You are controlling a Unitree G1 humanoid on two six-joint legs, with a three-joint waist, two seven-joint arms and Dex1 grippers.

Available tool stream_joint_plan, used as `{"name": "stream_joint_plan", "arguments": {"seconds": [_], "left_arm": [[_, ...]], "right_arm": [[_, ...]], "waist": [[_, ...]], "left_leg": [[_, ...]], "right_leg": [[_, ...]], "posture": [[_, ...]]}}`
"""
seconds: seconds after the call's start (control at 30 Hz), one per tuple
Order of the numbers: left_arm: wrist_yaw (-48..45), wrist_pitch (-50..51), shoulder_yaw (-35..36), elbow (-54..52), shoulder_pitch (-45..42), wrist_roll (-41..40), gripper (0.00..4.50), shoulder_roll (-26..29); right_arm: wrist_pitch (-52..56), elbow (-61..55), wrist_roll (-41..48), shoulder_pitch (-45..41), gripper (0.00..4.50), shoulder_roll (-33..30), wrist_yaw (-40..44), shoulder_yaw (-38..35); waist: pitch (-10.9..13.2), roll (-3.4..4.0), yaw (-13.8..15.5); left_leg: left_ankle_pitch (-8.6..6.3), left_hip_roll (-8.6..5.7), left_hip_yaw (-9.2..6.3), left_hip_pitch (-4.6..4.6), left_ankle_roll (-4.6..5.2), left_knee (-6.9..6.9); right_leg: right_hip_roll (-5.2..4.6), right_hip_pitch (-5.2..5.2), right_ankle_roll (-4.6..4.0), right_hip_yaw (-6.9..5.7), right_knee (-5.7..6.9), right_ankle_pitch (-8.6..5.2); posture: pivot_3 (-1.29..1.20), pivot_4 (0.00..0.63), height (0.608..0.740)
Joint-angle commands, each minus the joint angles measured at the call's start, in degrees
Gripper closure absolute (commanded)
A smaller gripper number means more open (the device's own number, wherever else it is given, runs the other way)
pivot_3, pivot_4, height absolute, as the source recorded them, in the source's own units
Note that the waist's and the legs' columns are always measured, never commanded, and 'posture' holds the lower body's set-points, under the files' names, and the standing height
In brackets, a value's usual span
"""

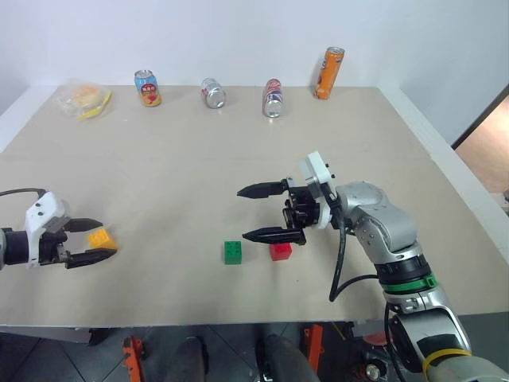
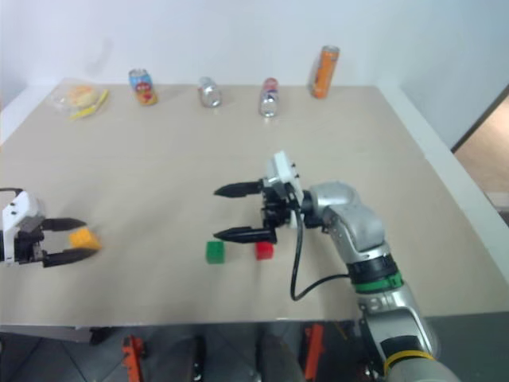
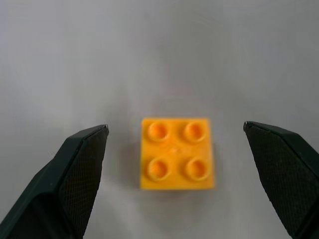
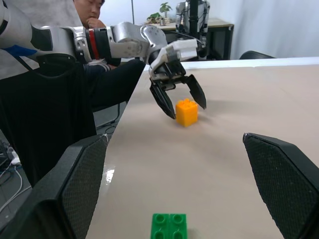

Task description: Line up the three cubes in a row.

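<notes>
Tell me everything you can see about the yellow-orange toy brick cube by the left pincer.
The yellow-orange studded plastic toy-brick cube is a small, glossy block with four round studs on top in a two-by-two square. It sits upright, studs up, on the beige tabletop near the robot's left edge, well apart from the green and red cubes. The left pincer is open, one black finger on each side of the cube, with a gap on both sides; nothing but the table touches it.
</notes>
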Motion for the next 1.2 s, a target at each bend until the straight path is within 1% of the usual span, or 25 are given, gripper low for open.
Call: {"name": "stream_joint_plan", "arguments": {"seconds": [0.03,0.2,0.33,0.43,0.57,0.63,0.7,0.8,0.87,0.93,1.07,1.2], "left_arm": [[0.6,-1.8,-1.8,2.9,-2.9,2.2,0.01,-0.2],[2.1,-4.1,-4.0,6.9,-5.0,5.0,0.01,-1.0],[2.1,-4.4,-4.8,8.1,-5.8,5.7,0.01,-1.7],[2.8,-4.6,-4.8,8.2,-6.4,5.6,0.82,-2.4],[2.0,-4.2,-4.7,6.7,-7.0,4.5,2.18,-2.8],[0.9,-3.1,-4.8,4.0,-7.1,3.4,2.85,-3.0],[-0.8,-2.2,-5.3,1.1,-7.0,2.4,2.85,-3.1],[-2.9,2.6,-6.8,-7.6,-7.8,-0.7,2.85,-3.9],[-3.1,5.9,-7.8,-11.6,-8.9,-2.2,2.85,-4.4],[-3.6,8.5,-11.2,-15.5,-12.4,-2.6,2.85,-6.4],[-4.8,9.9,-16.9,-17.5,-17.2,-1.6,2.85,-9.8],[-7.9,5.6,-23.2,-15.0,-19.9,2.4,2.85,-11.9]], "right_arm": [[0.4,-4.2,1.5,0.7,0.0,-0.8,-0.8,-1.7],[1.0,-6.0,1.8,1.7,0.0,-1.4,-1.8,-1.9],[1.3,-6.5,2.2,1.9,0.0,-1.9,-2.3,-2.2],[1.2,-6.6,2.4,2.1,0.0,-2.4,-2.5,-2.3],[1.3,-6.6,2.6,1.8,0.0,-2.7,-2.7,-2.3],[1.6,-6.8,2.7,1.9,0.0,-3.1,-2.7,-2.4],[2.0,-7.2,2.8,2.1,0.0,-3.6,-2.7,-2.6],[3.3,-9.1,3.8,3.7,0.0,-5.7,-2.8,-3.8],[4.3,-9.8,4.3,4.3,0.0,-7.0,-3.2,-4.3],[5.5,-10.6,4.8,4.9,0.0,-8.8,-3.7,-5.4],[6.6,-11.7,5.4,5.7,0.0,-10.6,-4.5,-6.7],[9.9,-14.4,6.5,7.4,0.0,-12.9,-6.0,-7.3]], "waist": [[0.0,0.0,0.0],[0.0,-0.01,-0.1],[0.0,-0.01,-0.2],[0.0,-0.01,-0.2],[0.0,-0.01,-0.2],[0.0,-0.01,-0.2],[0.0,-0.01,-0.1],[0.0,-0.04,-0.1],[0.0,-0.04,-0.1],[0.0,-0.04,0.0],[0.0,-0.04,-0.1],[0.0,-0.04,-0.5]], "left_leg": [[0.0,0.01,0.0,0.0,0.0,0.03],[0.01,0.13,-0.04,0.02,0.01,0.05],[0.01,0.19,-0.06,0.05,0.01,0.05],[0.02,0.19,-0.06,0.08,0.02,0.05],[0.03,0.18,-0.03,0.07,0.02,0.08],[0.03,0.18,-0.02,0.06,0.02,0.08],[0.03,0.18,-0.03,0.02,0.02,0.08],[0.03,0.18,-0.04,-0.11,0.01,0.09],[0.03,0.17,-0.06,-0.27,0.01,0.13],[0.03,0.16,-0.06,-0.3,0.01,0.16],[0.03,0.14,-0.07,-0.28,0.01,0.26],[0.03,0.15,-0.04,-0.25,0.02,0.26]], "right_leg": [[0.04,-0.05,-0.02,0.02,0.1,-0.02],[0.31,-0.09,-0.05,0.21,0.17,0.0],[0.4,-0.1,-0.08,0.24,0.24,0.01],[0.41,-0.08,-0.1,0.25,0.26,0.02],[0.39,-0.07,-0.1,0.29,0.26,0.03],[0.39,-0.07,-0.09,0.3,0.26,0.03],[0.39,-0.09,-0.08,0.3,0.26,0.02],[0.39,-0.19,-0.07,0.3,0.25,0.02],[0.4,-0.33,-0.05,0.31,0.25,0.03],[0.41,-0.35,-0.01,0.34,0.25,0.05],[0.46,-0.31,0.06,0.39,0.25,0.1],[0.53,-0.34,0.07,0.49,0.26,0.12]], "posture": [[0.0,0.15,0.74],[0.0,0.15,0.74],[0.0,0.15,0.74],[0.0,0.15,0.74],[0.0,0.15,0.74],[0.0,0.15,0.74],[0.0,0.15,0.74],[0.0,0.15,0.74],[0.0,0.15,0.74],[0.0,0.15,0.74],[0.0,0.15,0.74],[0.0,0.15,0.74]]}}
